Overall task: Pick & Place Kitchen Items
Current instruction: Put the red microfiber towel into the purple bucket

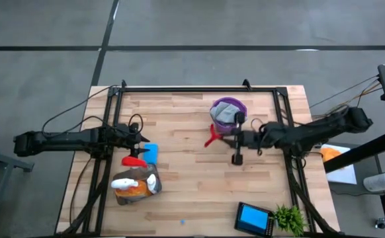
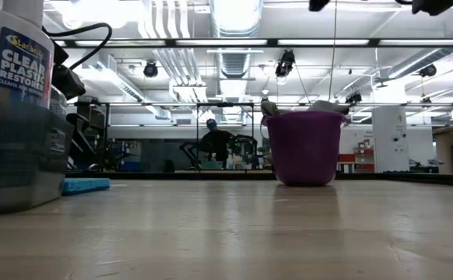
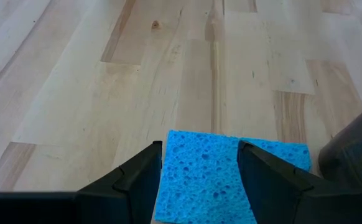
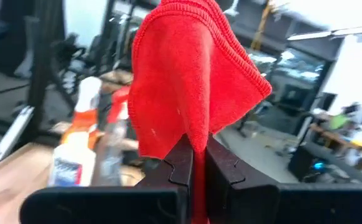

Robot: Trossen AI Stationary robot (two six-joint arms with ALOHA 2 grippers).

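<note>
My right gripper (image 1: pixel 221 138) hangs above the table's middle, just near of a purple bucket (image 1: pixel 228 110), and is shut on a red cloth (image 1: pixel 211 137). A grey cloth (image 1: pixel 224 114) lies in the bucket. At the table's left my left gripper (image 1: pixel 141 137) stands open and tilted down over a blue sponge (image 3: pixel 199 180), which lies flat on the wood; its fingers frame the sponge without touching it. An orange spray bottle (image 1: pixel 128 188) and a clear one (image 1: pixel 146 178) stand near the left front. My right gripper pinches a bunched part of the red cloth (image 4: pixel 194 142) between its two shut fingers (image 4: pixel 180 163). The fingers reach in about level from the table's right side. The cloth fans out beyond the fingertips with its hemmed edge (image 4: pixel 249 70) free, lifted clear of the table.
A tablet with a blue screen (image 1: pixel 253 217) and a small green plant (image 1: pixel 289 218) sit at the near right edge. A black frame (image 1: pixel 179 88) borders the table's far side and both arm bases. Bare wood (image 1: pixel 192 185) lies between the bottles and the tablet.
</note>
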